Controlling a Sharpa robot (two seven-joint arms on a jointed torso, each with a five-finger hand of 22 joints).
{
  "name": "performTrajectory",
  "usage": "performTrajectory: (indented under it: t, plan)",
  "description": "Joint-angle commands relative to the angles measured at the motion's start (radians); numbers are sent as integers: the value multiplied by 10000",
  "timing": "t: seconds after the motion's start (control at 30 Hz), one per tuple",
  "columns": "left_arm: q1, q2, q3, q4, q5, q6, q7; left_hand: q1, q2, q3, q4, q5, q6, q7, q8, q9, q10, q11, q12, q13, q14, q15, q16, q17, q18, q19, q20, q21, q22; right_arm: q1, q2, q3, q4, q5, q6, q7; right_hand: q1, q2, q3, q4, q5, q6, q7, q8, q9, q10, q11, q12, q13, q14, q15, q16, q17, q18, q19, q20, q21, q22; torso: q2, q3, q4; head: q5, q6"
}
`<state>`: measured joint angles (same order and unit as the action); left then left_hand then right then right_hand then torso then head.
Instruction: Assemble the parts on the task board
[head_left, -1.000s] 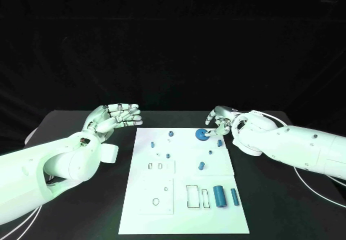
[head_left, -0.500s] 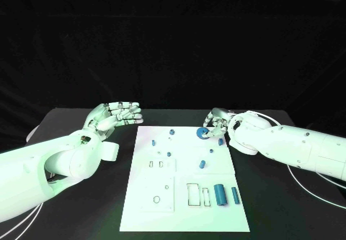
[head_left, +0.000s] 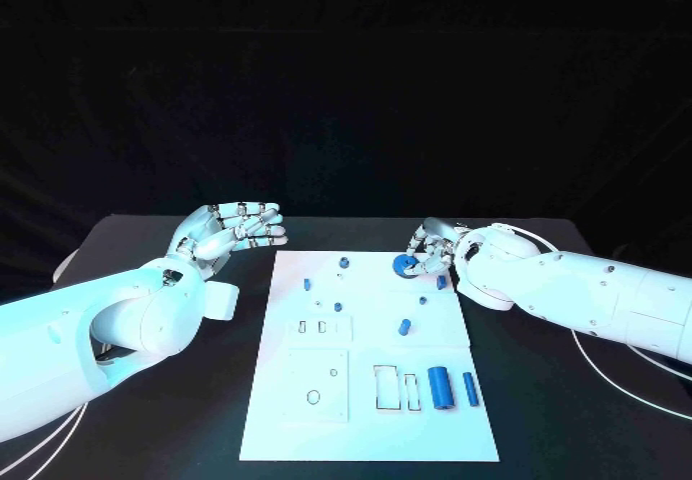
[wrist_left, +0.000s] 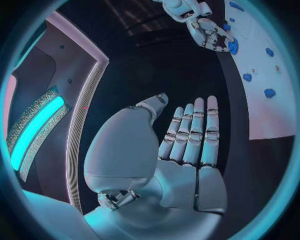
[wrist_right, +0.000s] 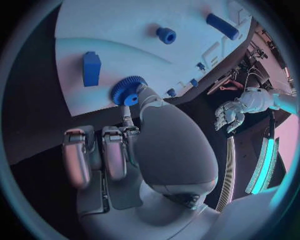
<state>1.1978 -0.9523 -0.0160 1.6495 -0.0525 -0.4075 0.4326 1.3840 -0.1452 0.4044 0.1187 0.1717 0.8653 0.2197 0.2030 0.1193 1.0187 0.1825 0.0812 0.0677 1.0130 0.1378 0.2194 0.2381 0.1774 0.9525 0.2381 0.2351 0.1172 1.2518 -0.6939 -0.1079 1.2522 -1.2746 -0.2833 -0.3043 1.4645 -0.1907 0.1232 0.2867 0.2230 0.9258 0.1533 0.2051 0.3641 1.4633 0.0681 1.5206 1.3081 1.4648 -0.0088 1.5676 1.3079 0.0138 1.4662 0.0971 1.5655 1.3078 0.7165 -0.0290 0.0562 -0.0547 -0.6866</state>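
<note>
We are pinching the blue gear (head_left: 405, 265) with our right hand (head_left: 437, 250) at the far right part of the task board (head_left: 369, 420), thumb and a finger closing on its toothed rim so that, as we judge it, it can be seated or lifted there; whether it is resting on the board or just above it we cannot tell; our left hand (head_left: 231, 234) is hanging off the board's far left corner, palm sideways, fingers extended and holding nothing, probably keeping clear; two blue cylinders (head_left: 440, 389) are lying near the board's near right edge, beside rectangular slots, likely awaiting their turn
</note>
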Motion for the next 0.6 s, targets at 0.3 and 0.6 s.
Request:
performTrajectory:
  t: [0.3, 0.6]
  plan:
    - [14, 25, 9, -5, 31, 185, 41, -19, -44, 69, -11, -20, 24, 163, 40, -9, 68, 0, -48, -7, -95, -1, -51, 28, 36, 22, 18, 37, 8, -124, 108, -27, -58, -429, 1, -50, 189, 126, 323, -37, 155, 185, -34, 79, -61, 664, -4, 82, 2148, 1060, 48, 32, 2629, -138, 1046, 38, 53, 2630, 0, 1, -10, 8, -13]
    - [14, 28, 9, -13, 31, 202, 34, -19, -44, 69, -11, -20, 24, 163, 40, -9, 68, 0, -48, -7, -95, -1, -51, 28, 36, 22, 18, 37, 8, -170, 12, -34, 422, -1188, -755, 20, 426, 155, 1105, -49, 513, 862, -272, 331, -55, 918, -210, 334, 2440, 1060, -123, 32, 2629, -138, 1046, -97, 53, 2630, -14, 2, -10, 15, -6]
